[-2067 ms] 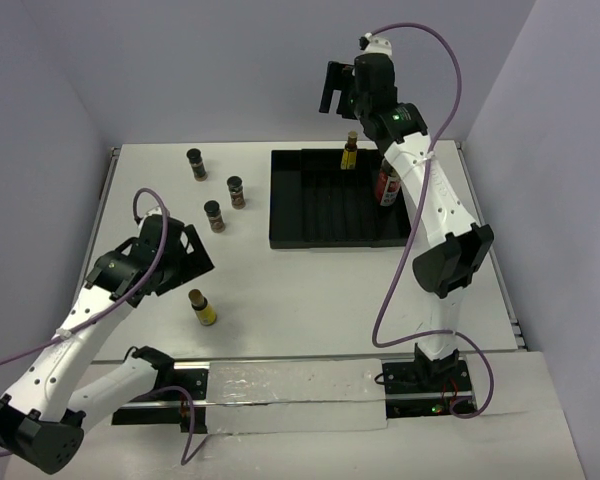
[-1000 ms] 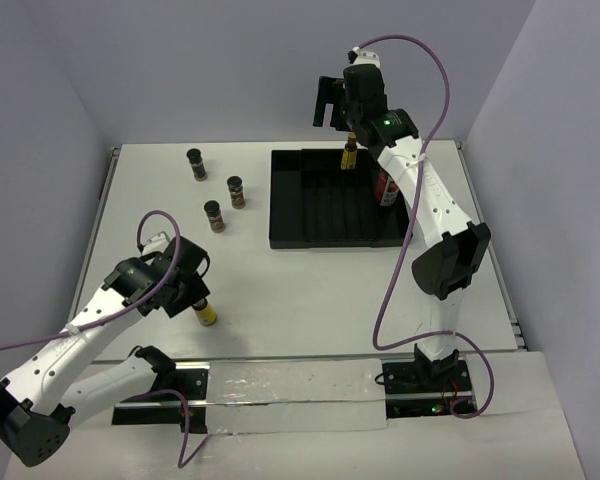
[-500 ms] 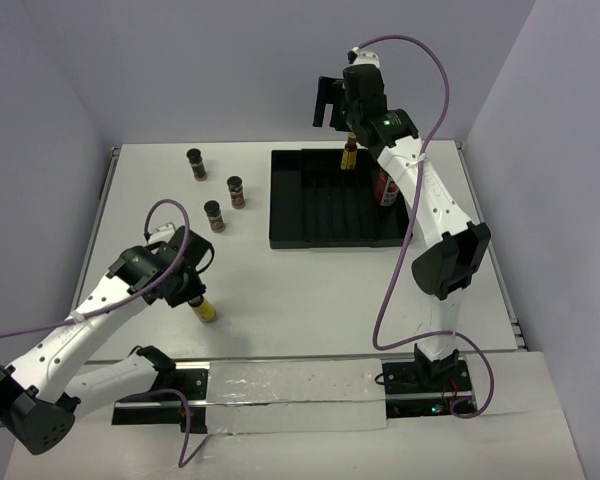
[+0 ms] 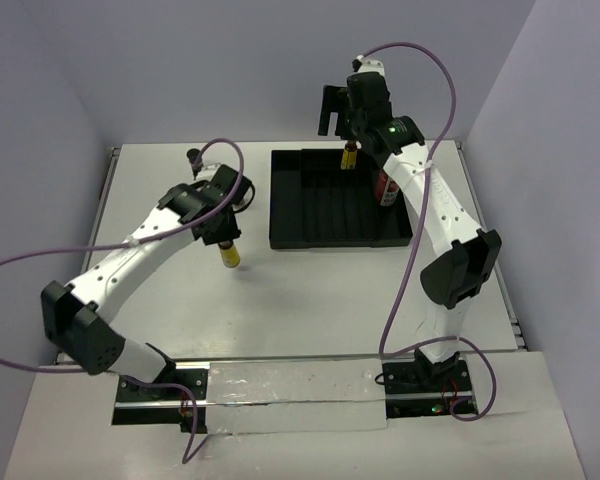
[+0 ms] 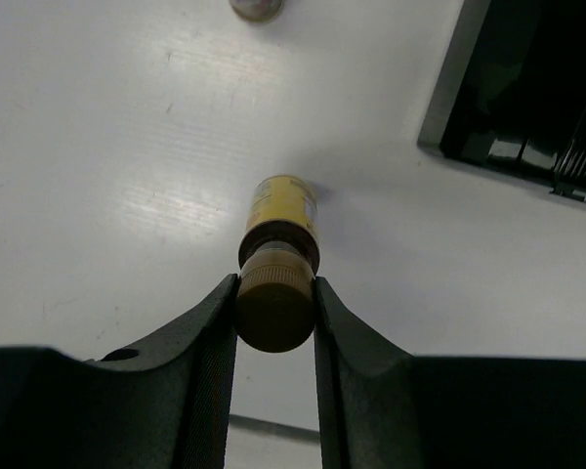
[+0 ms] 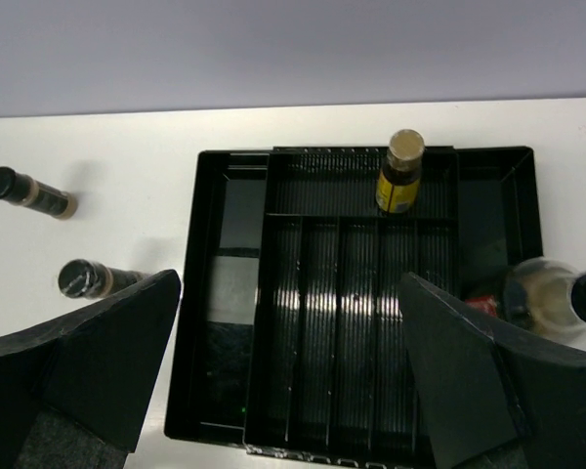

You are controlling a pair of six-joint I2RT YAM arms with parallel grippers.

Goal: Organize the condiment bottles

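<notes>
One yellow bottle (image 5: 281, 220) is the nearest thing to you, gripped by its tan cap between the left jaws, which are closed tight on it. It hangs upright from them over the white surface (image 4: 310, 290), just off the near left corner of the black ribbed tray (image 4: 280, 200). You cannot tell from either view whether its base touches the surface.

At the top edge of the left wrist view a round object (image 5: 256, 8) is cut off, with too little showing to say what it is.

Farther back on the left, the overhead view gives you one dark bottle (image 4: 193, 158), crossed by the purple cable (image 4: 220, 145). The left arm (image 4: 130, 250) covers the ground beside it. The right wrist view shows that dark bottle and a second dark bottle (image 6: 90, 278) nearer the tray, its lower part hidden behind a finger (image 6: 88, 362).

Inside the tray, a second yellow bottle (image 4: 350, 155) stands upright in the far cross compartment. At the right end a reddish bottle (image 4: 386, 188) is half covered by the right arm (image 4: 435, 200). From the wrist you get only a red sliver of it, next to its blurred pale upper part with a black cap, cut off by the frame edge.

Farthest back, the right jaws stand wide apart with nothing between them, held high over the tray's far edge.
</notes>
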